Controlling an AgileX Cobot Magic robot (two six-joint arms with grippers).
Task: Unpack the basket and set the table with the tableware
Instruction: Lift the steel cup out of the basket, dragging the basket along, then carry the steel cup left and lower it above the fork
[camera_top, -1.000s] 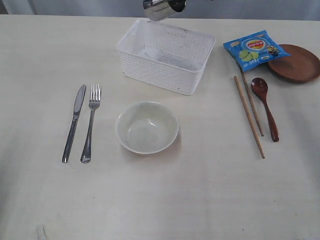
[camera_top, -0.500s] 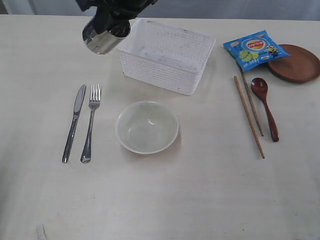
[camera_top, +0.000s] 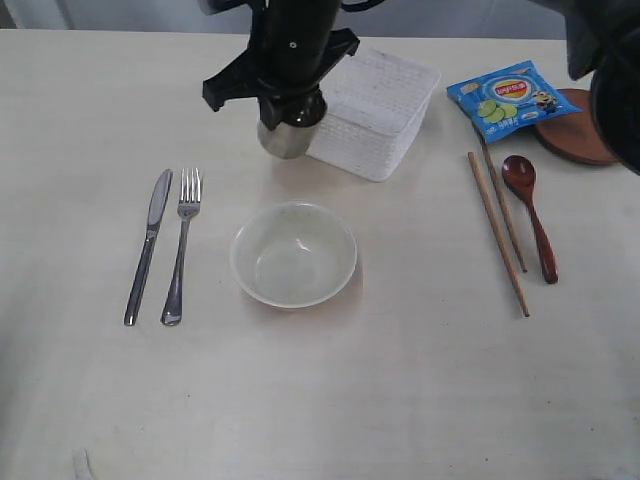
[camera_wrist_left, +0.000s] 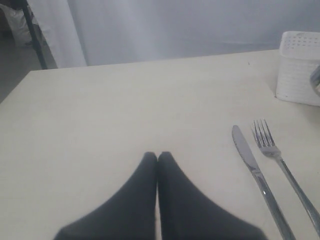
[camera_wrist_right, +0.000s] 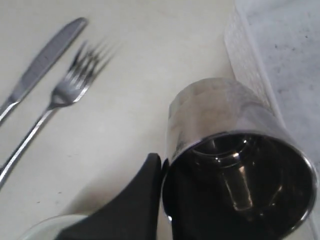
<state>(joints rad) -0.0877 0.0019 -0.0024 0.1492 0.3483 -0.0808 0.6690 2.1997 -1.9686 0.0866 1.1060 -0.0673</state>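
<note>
My right gripper (camera_top: 287, 110) (camera_wrist_right: 162, 169) is shut on the rim of the steel mug (camera_top: 286, 138) (camera_wrist_right: 225, 150), one finger outside the wall and one inside. It holds the mug low beside the near left corner of the white basket (camera_top: 385, 100) (camera_wrist_right: 270, 45), behind the off-white bowl (camera_top: 294, 253). Knife (camera_top: 148, 243) (camera_wrist_left: 252, 165) and fork (camera_top: 181, 243) (camera_wrist_left: 280, 160) lie side by side left of the bowl. Two chopsticks (camera_top: 497, 230) and the reddish-brown spoon (camera_top: 532, 215) lie on the right. The brown plate (camera_top: 570, 130) is partly hidden by my right arm. My left gripper (camera_wrist_left: 158, 156) is shut and empty above the table (camera_top: 400, 400).
A blue chip bag (camera_top: 505, 98) lies between the basket and the plate. My right arm reaches across from the upper right and covers the basket's left part. The table's far edge runs just behind the basket.
The mug in my right gripper has come from above the basket's far side, swung left, then dropped to the basket's near left corner. My right arm now shows at the upper right.
</note>
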